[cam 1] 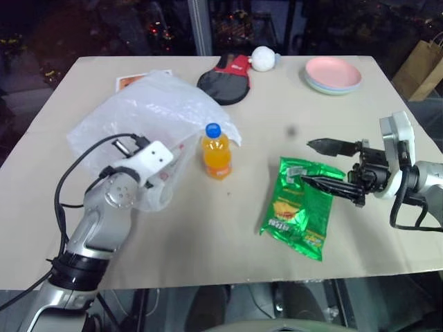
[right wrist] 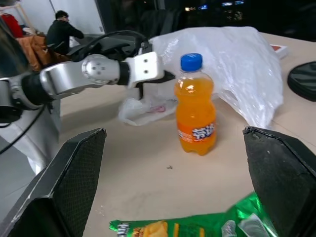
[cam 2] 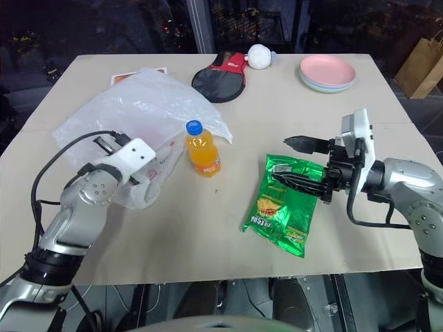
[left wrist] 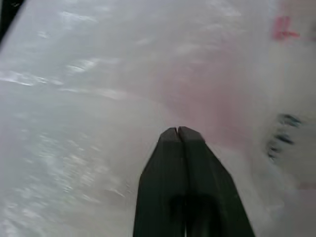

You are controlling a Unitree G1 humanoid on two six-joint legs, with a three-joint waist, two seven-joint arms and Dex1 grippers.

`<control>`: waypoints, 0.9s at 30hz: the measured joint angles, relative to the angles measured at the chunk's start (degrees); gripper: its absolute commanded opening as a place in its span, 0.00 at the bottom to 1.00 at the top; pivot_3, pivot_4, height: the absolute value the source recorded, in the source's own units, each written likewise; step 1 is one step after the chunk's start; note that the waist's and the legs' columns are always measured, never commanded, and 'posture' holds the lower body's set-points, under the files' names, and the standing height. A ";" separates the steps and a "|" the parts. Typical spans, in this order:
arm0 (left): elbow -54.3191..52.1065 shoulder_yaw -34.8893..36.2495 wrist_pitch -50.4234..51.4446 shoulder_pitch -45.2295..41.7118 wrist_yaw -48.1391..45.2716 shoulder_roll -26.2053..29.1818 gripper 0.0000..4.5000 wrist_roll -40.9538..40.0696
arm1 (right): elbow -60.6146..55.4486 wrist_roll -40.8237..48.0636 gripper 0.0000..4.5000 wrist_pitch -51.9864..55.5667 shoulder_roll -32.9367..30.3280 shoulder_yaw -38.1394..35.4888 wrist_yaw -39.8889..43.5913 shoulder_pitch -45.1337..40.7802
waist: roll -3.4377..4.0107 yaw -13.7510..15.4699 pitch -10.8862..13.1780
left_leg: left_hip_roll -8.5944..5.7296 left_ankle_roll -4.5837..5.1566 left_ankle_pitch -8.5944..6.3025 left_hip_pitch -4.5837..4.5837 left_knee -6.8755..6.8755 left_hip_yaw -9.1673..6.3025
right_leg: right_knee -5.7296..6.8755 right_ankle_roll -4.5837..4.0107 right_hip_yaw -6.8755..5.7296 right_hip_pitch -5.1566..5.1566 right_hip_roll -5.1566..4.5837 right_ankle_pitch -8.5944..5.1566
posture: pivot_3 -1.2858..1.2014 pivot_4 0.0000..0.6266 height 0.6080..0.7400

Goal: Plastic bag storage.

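The plastic bag (cam 1: 149, 111) lies unfolded, its near edge apparently pinched by the closed left gripper (left wrist: 178, 132), right gripper (cam 2: 294, 162) gaping idle; storage barely begun.

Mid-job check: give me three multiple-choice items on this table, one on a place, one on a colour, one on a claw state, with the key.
1. Where does the bottle stand?
A. Between the bag and the green packet
B. On the pink plates
C. Inside the bag

2. What colour is the bottle's cap?
A. Red
B. Blue
C. White

3. How does the left claw stand?
A. Wide open over the packet
B. Shut, at the bag
C. Shut on the bottle

Key: 1 A, the bottle stands on bare table right of the bag and left of the packet. 2 B, the cap is blue above the orange drink. 3 B, the left wrist view shows its fingers together against the plastic; the right claw is the open one.
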 measured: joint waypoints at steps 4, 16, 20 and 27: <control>-9.73 5.28 1.97 5.32 -1.81 -3.06 0.05 -3.10 | 0.40 -0.62 1.00 -0.99 0.46 0.11 0.22 -0.20 | 0.00 -0.05 0.00 | 0.00 0.00 0.00 0.02 0.00 0.04 | 0.06 0.00 0.04 -0.02 -0.02 0.00 | 0.52 0.24 1.00; -15.45 9.01 4.86 21.36 2.39 -6.12 0.83 2.64 | 1.48 -2.45 1.00 -1.85 2.14 2.22 0.67 -1.58 | -0.04 0.04 0.01 | 0.00 0.00 0.00 0.08 0.10 0.08 | 0.16 0.00 0.10 -0.03 0.00 -0.01 | 0.52 0.24 1.00; -15.45 10.10 2.77 21.69 4.99 -9.07 0.93 3.11 | 1.80 -2.46 1.00 -1.79 2.33 2.50 0.66 -2.87 | -0.04 0.01 0.00 | 0.01 0.00 0.00 0.09 0.10 0.07 | 0.19 -0.01 0.10 -0.03 0.00 0.00 | 0.52 0.24 1.00; -14.29 17.47 4.13 19.86 5.81 -23.70 0.93 -7.15 | 2.23 -2.48 1.00 -1.70 2.82 2.93 0.30 -3.54 | 0.03 0.14 -0.06 | -0.01 0.00 0.00 0.09 0.14 0.06 | 0.22 0.00 0.05 -0.01 -0.05 0.00 | 0.52 0.24 1.00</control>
